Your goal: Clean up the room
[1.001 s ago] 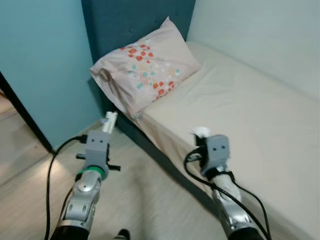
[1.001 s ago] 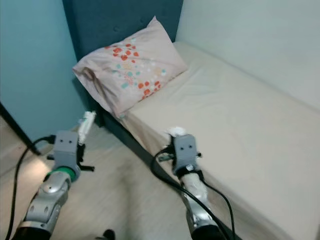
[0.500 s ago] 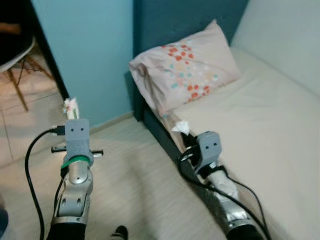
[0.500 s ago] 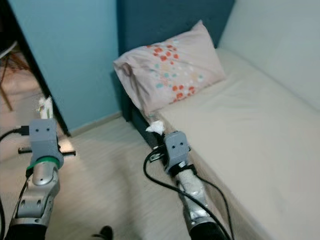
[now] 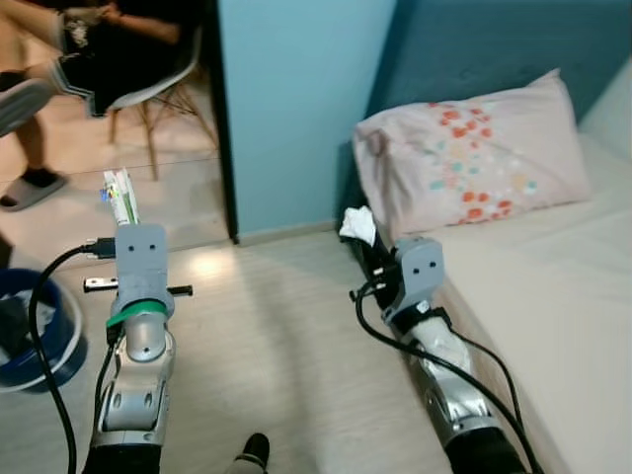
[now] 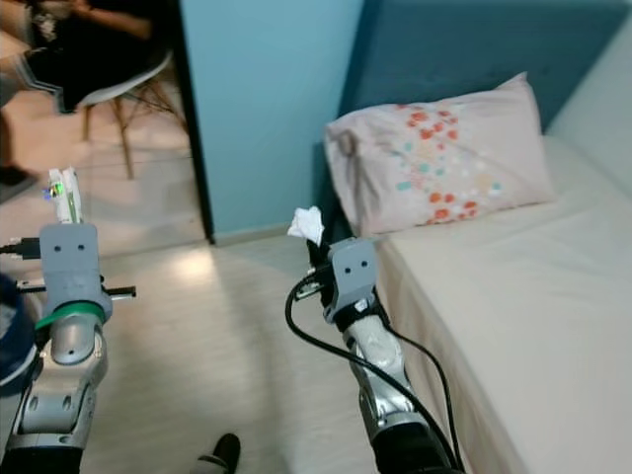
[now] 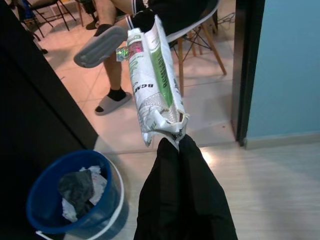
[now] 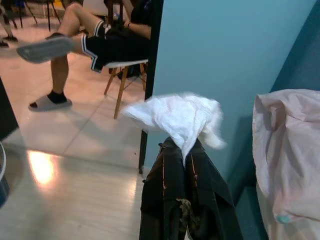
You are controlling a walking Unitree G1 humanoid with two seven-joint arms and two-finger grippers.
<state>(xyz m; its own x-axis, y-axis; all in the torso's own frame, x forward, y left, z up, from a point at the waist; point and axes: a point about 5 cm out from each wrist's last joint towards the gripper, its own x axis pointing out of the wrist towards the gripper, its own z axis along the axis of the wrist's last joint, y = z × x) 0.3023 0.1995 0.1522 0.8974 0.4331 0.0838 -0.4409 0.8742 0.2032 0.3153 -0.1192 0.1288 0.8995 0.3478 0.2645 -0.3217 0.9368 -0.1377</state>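
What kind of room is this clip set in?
Most likely a bedroom in a home: a bed with a floral pillow against a padded blue headboard, and a doorway where a person sits on a chair.

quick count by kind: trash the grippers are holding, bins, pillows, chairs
Held trash: 2, a green-and-white wrapper in the left gripper and a white tissue in the right gripper
Bins: 1, the blue bin
Pillows: 1, the floral pillow
Chairs: at least 2, the white chair and more behind it
Total: at least 6
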